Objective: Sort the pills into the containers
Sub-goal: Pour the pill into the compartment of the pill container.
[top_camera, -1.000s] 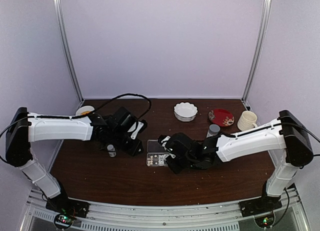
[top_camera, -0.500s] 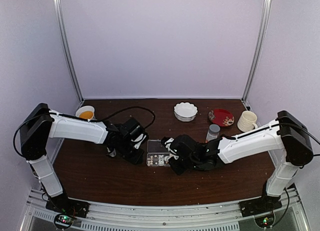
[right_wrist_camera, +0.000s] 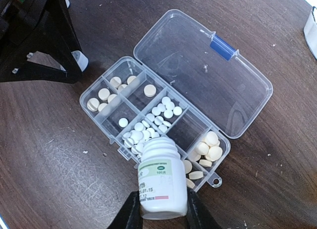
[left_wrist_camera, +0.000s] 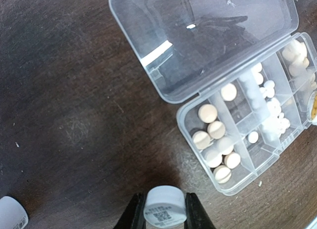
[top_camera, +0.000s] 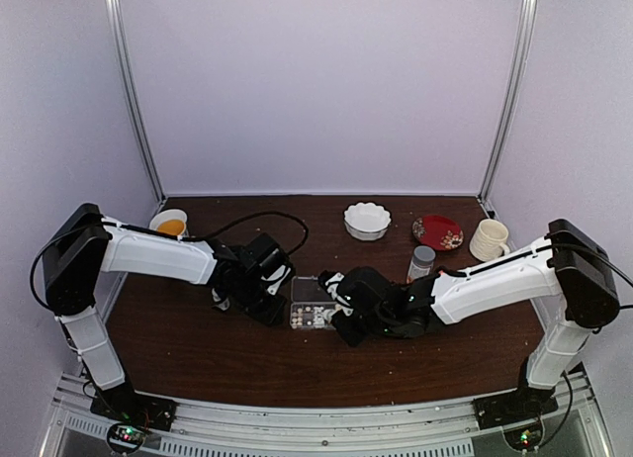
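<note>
Pills (right_wrist_camera: pixel 144 131) lay in the open organizer box (right_wrist_camera: pixel 115 76) at mid-table, between the left gripper (left_wrist_camera: pixel 165 214), clenched on a small white bottle (left_wrist_camera: pixel 165 205), and the right gripper (right_wrist_camera: pixel 161 210), grasping a labelled bottle (right_wrist_camera: pixel 159 182) that hid some compartments, while a white bowl (top_camera: pixel 367 221), red plate (top_camera: pixel 437 231) and cup (top_camera: pixel 489 238) stood along the far edge.

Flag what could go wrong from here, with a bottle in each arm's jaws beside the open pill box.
1. The white bottle in the right jaws points at the box, over the small white pills; a pour could spill into neighbouring compartments and mix sorts.
2. The left jaws, holding a small bottle, sit close to the box; a bump could shove it and scatter pills.
</note>
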Robot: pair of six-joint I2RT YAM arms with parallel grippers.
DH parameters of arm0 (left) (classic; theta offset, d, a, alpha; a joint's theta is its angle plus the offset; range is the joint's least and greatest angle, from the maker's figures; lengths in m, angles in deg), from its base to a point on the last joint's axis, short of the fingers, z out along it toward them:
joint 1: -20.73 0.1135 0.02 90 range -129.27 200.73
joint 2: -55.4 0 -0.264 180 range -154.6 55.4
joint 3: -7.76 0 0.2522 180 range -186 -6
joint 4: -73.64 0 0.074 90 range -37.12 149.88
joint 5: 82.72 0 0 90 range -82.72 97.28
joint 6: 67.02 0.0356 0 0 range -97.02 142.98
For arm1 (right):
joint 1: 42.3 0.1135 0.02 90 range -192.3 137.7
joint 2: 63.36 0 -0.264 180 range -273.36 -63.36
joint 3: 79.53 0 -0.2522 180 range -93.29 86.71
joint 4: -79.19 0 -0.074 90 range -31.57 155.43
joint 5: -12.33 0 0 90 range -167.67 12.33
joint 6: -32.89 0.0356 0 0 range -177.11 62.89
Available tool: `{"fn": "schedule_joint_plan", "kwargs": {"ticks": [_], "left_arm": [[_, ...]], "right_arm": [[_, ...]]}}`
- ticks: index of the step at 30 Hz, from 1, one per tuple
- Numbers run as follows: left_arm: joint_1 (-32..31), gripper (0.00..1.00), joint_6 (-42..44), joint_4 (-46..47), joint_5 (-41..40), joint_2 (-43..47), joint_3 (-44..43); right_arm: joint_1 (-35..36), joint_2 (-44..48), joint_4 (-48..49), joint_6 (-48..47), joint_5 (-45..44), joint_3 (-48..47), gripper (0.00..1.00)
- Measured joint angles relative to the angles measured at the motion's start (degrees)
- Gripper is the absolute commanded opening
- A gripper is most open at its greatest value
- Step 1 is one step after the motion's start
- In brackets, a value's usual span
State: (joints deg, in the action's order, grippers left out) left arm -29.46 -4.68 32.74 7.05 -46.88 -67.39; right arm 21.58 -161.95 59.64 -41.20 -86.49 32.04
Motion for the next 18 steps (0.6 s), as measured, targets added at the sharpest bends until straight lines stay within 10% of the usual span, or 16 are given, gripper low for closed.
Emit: {"fn": "schedule_joint_plan", "kwargs": {"ticks": [18], "left_arm": [[0.0, 0.11, 0.0, 0.0, -0.1, 0.8, 0.0]], "right_arm": [[0.0, 1.6, -0.6, 0.9, 0.0, 1.7, 0.00]]}}
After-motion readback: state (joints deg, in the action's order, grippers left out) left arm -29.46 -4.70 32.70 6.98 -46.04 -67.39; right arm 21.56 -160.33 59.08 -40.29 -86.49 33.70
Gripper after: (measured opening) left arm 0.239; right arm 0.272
